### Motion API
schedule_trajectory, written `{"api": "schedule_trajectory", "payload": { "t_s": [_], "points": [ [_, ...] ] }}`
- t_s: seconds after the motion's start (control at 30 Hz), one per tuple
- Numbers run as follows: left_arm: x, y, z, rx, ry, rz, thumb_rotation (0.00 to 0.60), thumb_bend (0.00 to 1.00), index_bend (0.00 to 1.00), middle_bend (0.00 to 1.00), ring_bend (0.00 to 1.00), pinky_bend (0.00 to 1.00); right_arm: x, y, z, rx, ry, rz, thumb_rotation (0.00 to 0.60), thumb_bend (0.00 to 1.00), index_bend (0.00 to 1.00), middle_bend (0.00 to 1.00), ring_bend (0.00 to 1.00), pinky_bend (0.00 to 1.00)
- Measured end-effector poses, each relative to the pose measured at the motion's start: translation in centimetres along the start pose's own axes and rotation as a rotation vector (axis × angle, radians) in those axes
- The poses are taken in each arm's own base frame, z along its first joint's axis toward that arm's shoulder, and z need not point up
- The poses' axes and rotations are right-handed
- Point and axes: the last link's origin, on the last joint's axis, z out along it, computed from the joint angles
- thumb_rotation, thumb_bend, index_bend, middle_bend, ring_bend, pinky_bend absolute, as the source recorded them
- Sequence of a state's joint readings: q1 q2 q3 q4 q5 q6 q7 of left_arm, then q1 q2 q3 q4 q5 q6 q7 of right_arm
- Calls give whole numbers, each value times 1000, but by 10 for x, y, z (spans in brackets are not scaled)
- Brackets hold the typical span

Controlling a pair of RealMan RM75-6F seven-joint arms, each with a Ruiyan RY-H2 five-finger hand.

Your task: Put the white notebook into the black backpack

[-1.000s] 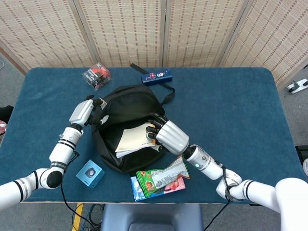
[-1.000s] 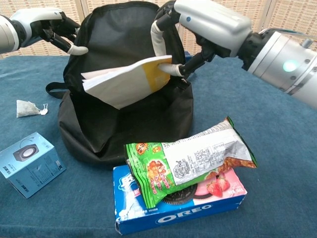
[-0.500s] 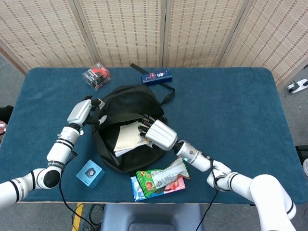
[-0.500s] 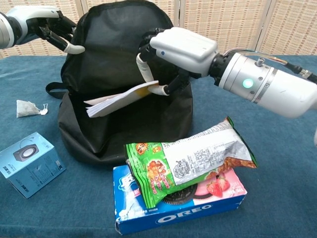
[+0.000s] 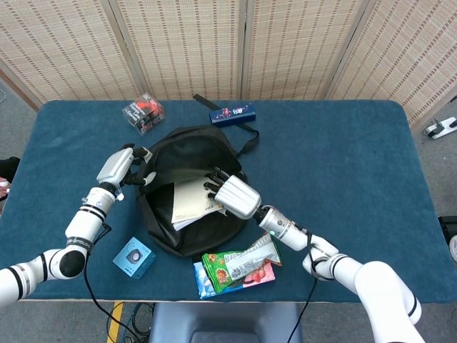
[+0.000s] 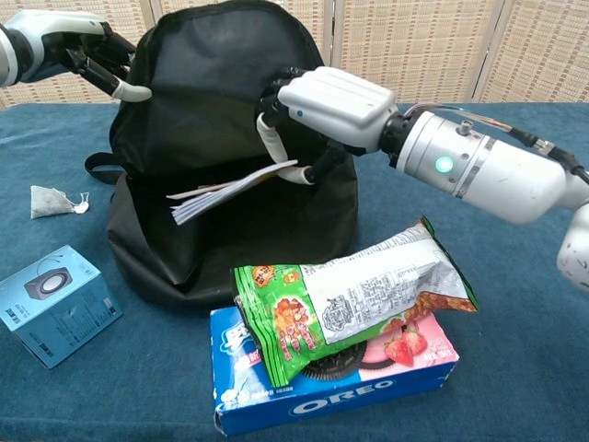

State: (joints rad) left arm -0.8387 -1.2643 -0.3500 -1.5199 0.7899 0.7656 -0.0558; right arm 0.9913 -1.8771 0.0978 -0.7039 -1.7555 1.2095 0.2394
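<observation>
Halfway into the bag right now. Thin white paper notebook (image 6: 235,184) sitting in the mouth of the soft black fabric backpack (image 5: 191,187), near end poking out toward the front, far end pinched in the right robot hand (image 6: 317,115) — fingers closed on the edge of the notebook, thumb underneath by the look of the chest view. Left robot hand (image 5: 126,164) gripping the rim of the backpack at the upper left, fingers curled onto the fabric, holding the opening wide.

Handling guess: light and floppy. Pages fanning a bit at the free end, so probably no stiff cover, likely to sag or splay if held by one corner only. Better held flat across the spine or edge than by a few loose sheets. Not fragile, but bendy enough to catch on the backpack lip. Backpack itself limp, collapsing without that left hold.

Also on the blue cloth tabletop (image 5: 343,157): green snack bag (image 6: 354,299) on top of a blue Oreo cookie box (image 6: 327,387), small light-blue speaker carton (image 6: 55,304), a little tea bag (image 6: 51,201).
</observation>
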Motion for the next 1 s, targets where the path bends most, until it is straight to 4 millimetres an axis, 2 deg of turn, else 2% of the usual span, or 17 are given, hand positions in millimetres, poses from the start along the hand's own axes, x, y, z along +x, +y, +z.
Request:
{"api": "schedule_trajectory", "payload": {
  "t_s": [0.27, 0.43, 0.53, 0.67, 0.73, 0.8, 0.87, 1.0],
  "points": [
    [-1, 4, -2, -10, -21, 14, 600, 375, 708, 328, 306, 54, -10, 2, 9, -14, -41, -54, 600, 731, 622, 323, 144, 44],
    [-1, 6, -3, -10, -29, 13, 600, 375, 705, 323, 302, 54, -17, 1, 11, -7, -74, -111, 600, 665, 542, 294, 114, 17],
    [-1, 7, -4, -9, -30, 13, 600, 375, 704, 321, 301, 54, -20, 0, 12, -11, -86, -131, 600, 521, 411, 261, 78, 0],
    [0, 6, -5, -4, -31, 16, 600, 375, 700, 318, 298, 54, -24, -2, 13, -27, -90, -159, 600, 150, 190, 196, 35, 0],
    [1, 5, -6, -1, -30, 16, 600, 375, 698, 317, 296, 54, -26, -4, 13, -34, -89, -171, 600, 51, 109, 162, 17, 0],
    [1, 4, -6, 3, -29, 16, 600, 374, 695, 316, 295, 54, -26, -5, 12, -38, -88, -172, 600, 3, 37, 124, 2, 0],
    [2, 3, -6, 7, -29, 18, 600, 374, 690, 313, 293, 54, -25, -5, 10, -40, -85, -173, 600, 0, 6, 103, 0, 0],
    [2, 1, -7, 12, -32, 22, 600, 373, 683, 307, 286, 54, -21, -5, 2, -36, -78, -182, 600, 0, 0, 90, 0, 0]
  ]
}}
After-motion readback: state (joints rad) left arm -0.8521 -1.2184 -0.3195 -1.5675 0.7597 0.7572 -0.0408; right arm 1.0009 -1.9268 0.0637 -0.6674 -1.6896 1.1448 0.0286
